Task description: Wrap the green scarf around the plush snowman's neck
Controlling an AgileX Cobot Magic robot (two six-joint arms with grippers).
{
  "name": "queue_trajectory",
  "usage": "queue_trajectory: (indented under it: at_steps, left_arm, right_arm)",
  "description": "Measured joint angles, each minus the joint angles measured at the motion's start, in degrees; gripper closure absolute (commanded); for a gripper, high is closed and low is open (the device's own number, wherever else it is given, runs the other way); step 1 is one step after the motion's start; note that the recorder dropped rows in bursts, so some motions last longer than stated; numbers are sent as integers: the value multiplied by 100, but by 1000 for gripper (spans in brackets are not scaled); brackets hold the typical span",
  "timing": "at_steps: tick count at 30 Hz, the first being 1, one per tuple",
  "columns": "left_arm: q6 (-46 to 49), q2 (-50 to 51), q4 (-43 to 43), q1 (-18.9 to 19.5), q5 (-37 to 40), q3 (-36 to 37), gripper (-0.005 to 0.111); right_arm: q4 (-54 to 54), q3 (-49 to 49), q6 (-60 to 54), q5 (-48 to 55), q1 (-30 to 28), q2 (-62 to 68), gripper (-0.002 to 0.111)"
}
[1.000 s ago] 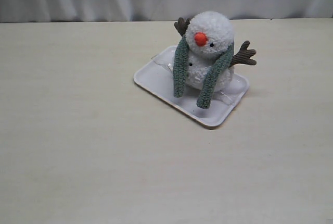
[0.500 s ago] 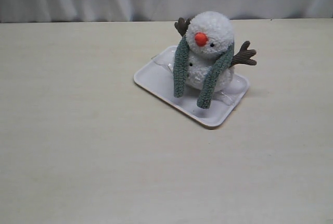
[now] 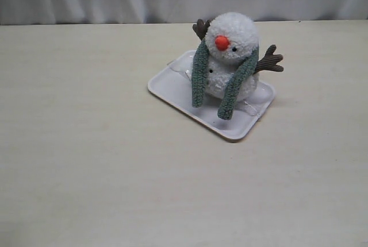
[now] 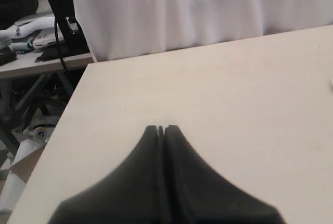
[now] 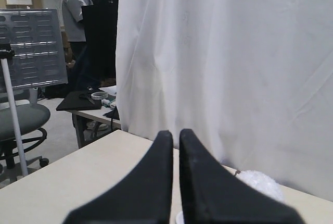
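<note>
Scarf of sage-green fuzzy knit (image 3: 199,74) hangs over the neck (image 3: 223,61) of the fluffy white plush snowman (image 3: 232,31), ends loose in front. Left end effector (image 4: 161,128) and right end effector (image 5: 176,133) are each closed.

Plush snowman (image 3: 231,51) upright; green scarf (image 3: 199,74) draped behind neck, ends hanging front.

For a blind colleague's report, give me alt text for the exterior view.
A plush snowman sits on a white tray on a beige table. A green scarf is draped around its neck, with both ends hanging down its front.
</note>
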Motion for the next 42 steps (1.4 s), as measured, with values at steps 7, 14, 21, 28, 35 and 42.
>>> queue_trajectory:
  at_steps: [7, 14, 21, 28, 35, 42]
  left_arm:
    - [-378, 0, 0, 0, 56, 0, 107]
    - [-445, 0, 31, 0, 56, 0, 107]
    - [-445, 0, 31, 0, 56, 0, 107]
    - [-445, 0, 31, 0, 56, 0, 107]
    - [-455, 0, 31, 0, 56, 0, 107]
    - [-455, 0, 31, 0, 56, 0, 107]
  right_arm:
    - [0, 0, 0, 0, 0, 0, 104]
    - [0, 0, 0, 0, 0, 0, 104]
    - [0, 0, 0, 0, 0, 0, 104]
    - [0, 0, 11, 0, 0, 0, 104]
    - [0, 0, 11, 0, 0, 0, 104]
    - [0, 0, 11, 0, 245, -6, 104]
